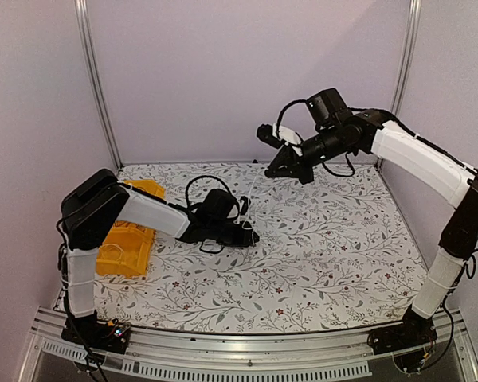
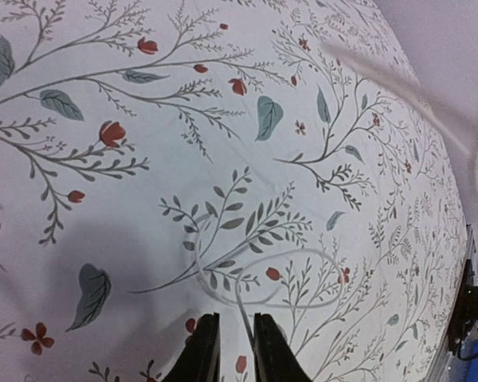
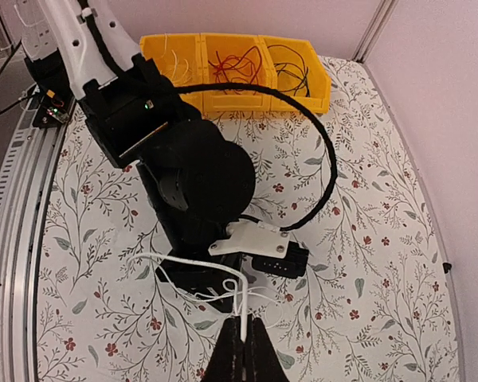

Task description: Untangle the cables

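The cables in play are thin white wires. One white wire (image 3: 192, 261) runs up from a small tangle into my right gripper (image 3: 243, 338), which is shut on it and held high over the back of the table (image 1: 269, 172). My left gripper (image 1: 251, 236) sits low on the flowered cloth. In the left wrist view its fingers stand a little apart (image 2: 233, 334), with a white wire loop (image 2: 306, 251) on the cloth running back between them along the right finger. Red wires (image 3: 235, 60) and black wires (image 3: 291, 64) lie in the yellow bins.
Yellow bins (image 1: 131, 239) stand at the table's left side, beside the left arm. The left arm's thick black cable (image 3: 327, 159) arcs above the cloth. Walls and metal posts (image 1: 95, 79) close in the back and sides.
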